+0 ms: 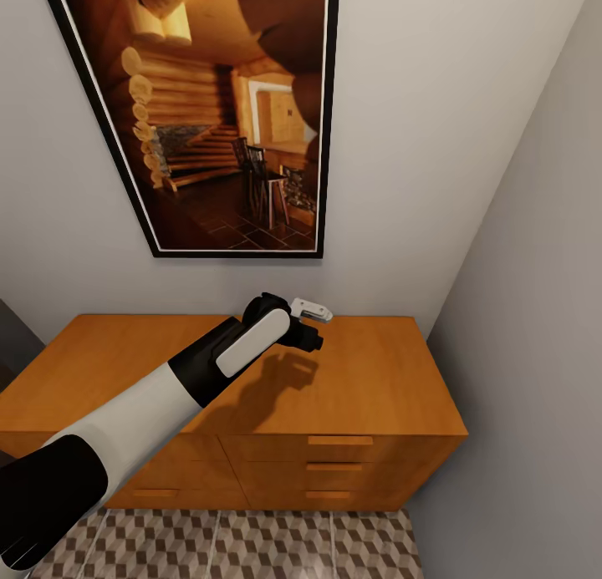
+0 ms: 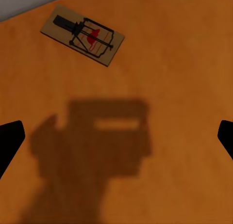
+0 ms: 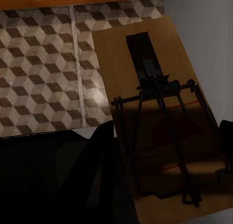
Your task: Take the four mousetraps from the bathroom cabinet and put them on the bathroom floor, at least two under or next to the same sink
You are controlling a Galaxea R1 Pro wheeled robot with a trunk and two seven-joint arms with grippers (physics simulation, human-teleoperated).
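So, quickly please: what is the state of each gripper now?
Left gripper: open, empty, above the cabinet top near a mousetrap.
Right gripper: holding another mousetrap over the bathroom floor.

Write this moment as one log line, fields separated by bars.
left claw: open above orange-brown wooden cabinet | flat tan wooden mousetrap on top | right claw: holds second mousetrap

So the cabinet (image 1: 368, 387) is a low orange-brown wooden chest pushed into the corner, standing on the bathroom floor (image 1: 251, 545) with its brown-and-beige cube tiles. Its flat top is mostly bare wood with an arm's shadow across it. In the left wrist view one mousetrap (image 2: 82, 36) lies flat on that top, near the back edge by the wall.
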